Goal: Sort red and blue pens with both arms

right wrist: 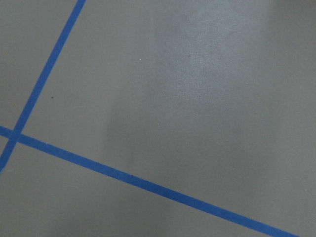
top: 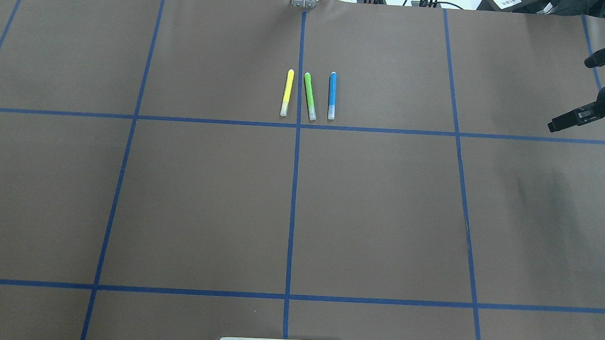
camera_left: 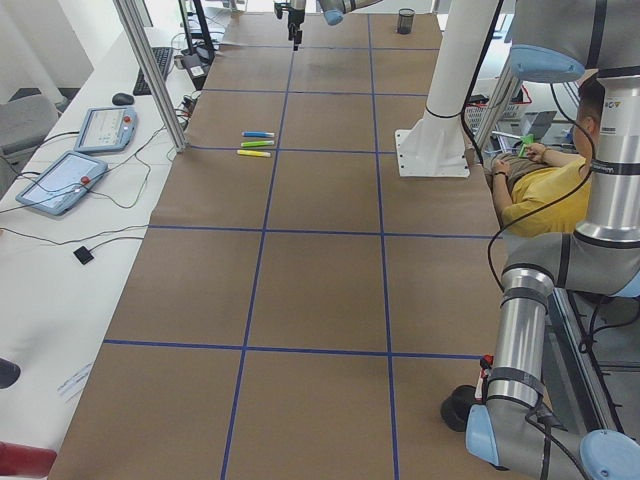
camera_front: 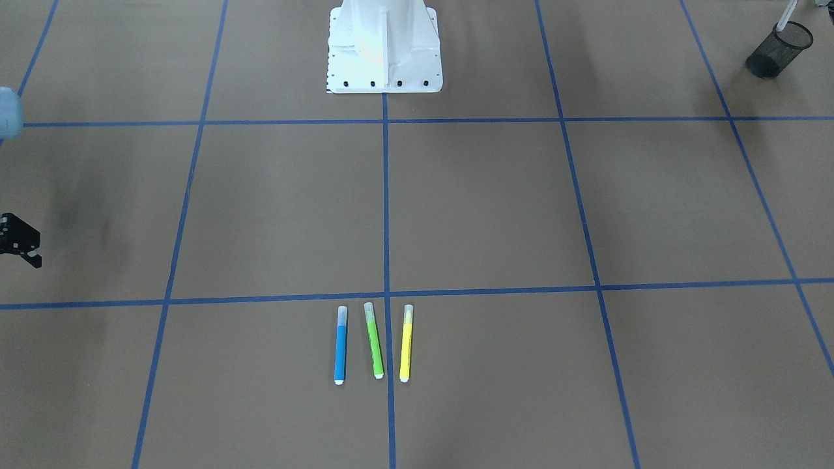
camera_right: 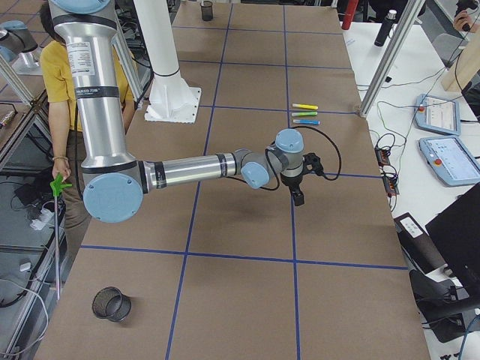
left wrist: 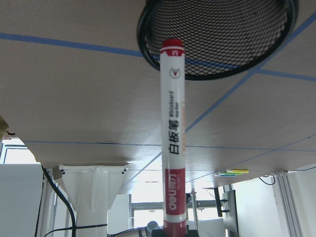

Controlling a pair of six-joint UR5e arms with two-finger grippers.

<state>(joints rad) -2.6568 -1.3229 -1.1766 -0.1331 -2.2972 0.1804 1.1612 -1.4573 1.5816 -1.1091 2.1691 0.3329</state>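
In the left wrist view my left gripper (left wrist: pixel 176 231) is shut on the red end of a white-barrelled red marker (left wrist: pixel 173 138). Its red cap points at the mouth of a black mesh cup (left wrist: pixel 217 34). The front view shows the marker's tip (camera_front: pixel 787 14) just above that cup (camera_front: pixel 778 49). The blue highlighter (camera_front: pixel 340 345) lies flat near the table's far edge from the robot, free of both grippers. My right gripper (top: pixel 556 125) hovers at the table's right side, far from the pens, and I cannot tell whether it is open or shut.
A green highlighter (camera_front: pixel 374 341) and a yellow highlighter (camera_front: pixel 406 343) lie parallel beside the blue one. A second mesh cup (camera_right: pixel 111 304) stands at the robot's right end. The white pedestal (camera_front: pixel 384 52) stands mid-table, and a person in a yellow shirt (camera_left: pixel 540 190) is behind it.
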